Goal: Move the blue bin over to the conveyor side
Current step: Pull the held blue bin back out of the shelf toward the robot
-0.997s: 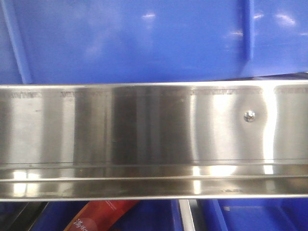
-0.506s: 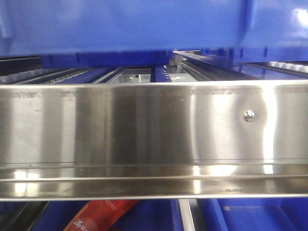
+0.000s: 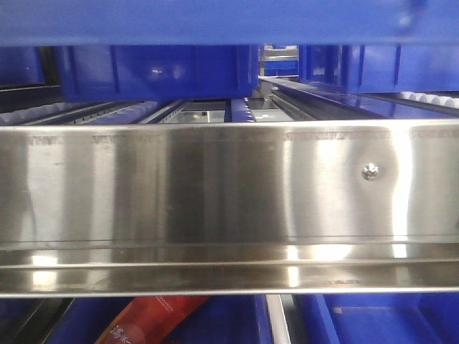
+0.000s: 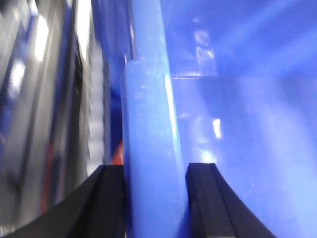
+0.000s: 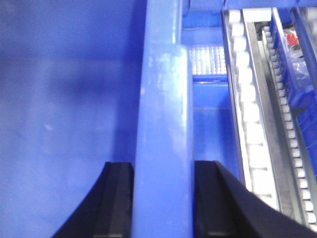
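Blue bin hangs raised between the two arms, higher than the steel rail. Left tool is clamped on the thick rim, with the bin's hollow to its right. The right tool grips another rim in the same way, hollow to its left. Each rim runs straight ahead from its tool. Both arms seem equally near. The conveyor is visible, and it runs straight ahead.
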Available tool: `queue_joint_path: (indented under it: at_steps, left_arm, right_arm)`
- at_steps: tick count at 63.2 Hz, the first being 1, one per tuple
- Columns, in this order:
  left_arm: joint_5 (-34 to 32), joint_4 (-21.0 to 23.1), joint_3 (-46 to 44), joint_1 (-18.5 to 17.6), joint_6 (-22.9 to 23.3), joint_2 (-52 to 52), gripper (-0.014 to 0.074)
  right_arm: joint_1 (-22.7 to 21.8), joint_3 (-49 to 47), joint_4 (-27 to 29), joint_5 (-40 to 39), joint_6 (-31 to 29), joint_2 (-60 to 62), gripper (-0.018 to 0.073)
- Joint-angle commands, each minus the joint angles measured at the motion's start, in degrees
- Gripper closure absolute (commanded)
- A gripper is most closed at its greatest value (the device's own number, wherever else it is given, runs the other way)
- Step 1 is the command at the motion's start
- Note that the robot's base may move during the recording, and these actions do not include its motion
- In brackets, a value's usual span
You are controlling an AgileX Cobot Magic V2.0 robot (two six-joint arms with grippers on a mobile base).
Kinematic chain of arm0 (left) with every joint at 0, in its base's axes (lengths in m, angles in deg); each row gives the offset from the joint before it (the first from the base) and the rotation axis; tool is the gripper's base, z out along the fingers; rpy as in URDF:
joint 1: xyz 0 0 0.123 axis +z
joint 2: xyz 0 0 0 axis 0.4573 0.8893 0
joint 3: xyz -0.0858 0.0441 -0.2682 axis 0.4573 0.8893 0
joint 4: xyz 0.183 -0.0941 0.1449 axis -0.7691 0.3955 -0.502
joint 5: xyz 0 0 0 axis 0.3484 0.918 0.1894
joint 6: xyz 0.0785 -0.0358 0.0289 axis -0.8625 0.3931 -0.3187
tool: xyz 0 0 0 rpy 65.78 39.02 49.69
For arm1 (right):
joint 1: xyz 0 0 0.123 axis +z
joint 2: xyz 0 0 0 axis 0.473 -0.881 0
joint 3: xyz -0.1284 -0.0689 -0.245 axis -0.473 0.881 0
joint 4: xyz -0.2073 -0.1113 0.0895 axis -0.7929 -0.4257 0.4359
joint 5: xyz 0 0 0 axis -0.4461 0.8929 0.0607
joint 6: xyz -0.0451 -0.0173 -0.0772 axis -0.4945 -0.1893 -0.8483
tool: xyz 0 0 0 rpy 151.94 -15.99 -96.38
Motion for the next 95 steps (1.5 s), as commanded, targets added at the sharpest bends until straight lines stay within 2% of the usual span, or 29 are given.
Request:
queue_joint_path:
  at_steps: [1,15,44,61,79,95]
  left_arm:
    - [-3.86,1.39,1.69,-0.08,-0.61,-3.7,0.0608]
    - [-4.11,1.39,5.41,-0.08,-0.61,-9.36,0.0608]
    - [-3.34,2.32,5.58,-0.08,-0.61,-14.81,0.0608]
    - [-3.34,2.32,5.68,-0.08,-0.61,-14.81,0.0608]
    - [-3.34,2.36,9.72,-0.08,-0.53,-15.42,0.0608]
    - [-5.75,2.36,9.75,-0.08,-0.53,-15.42,0.0607]
  right_arm:
    - [-0.07,-0.7,-2.03,-4.75,0.19,3.33,0.064]
    - [-0.07,2.54,-2.03,-4.75,0.19,8.64,0.064]
    - [-0.07,8.84,-1.54,-4.75,0.19,16.57,0.064]
    - [-0.07,9.01,-0.37,-4.75,-0.45,17.15,0.064]
    - [-0.07,9.01,-0.15,-4.75,-0.45,17.15,0.064]
    - [-0.07,9.01,-0.15,-4.75,-0.45,17.15,0.064]
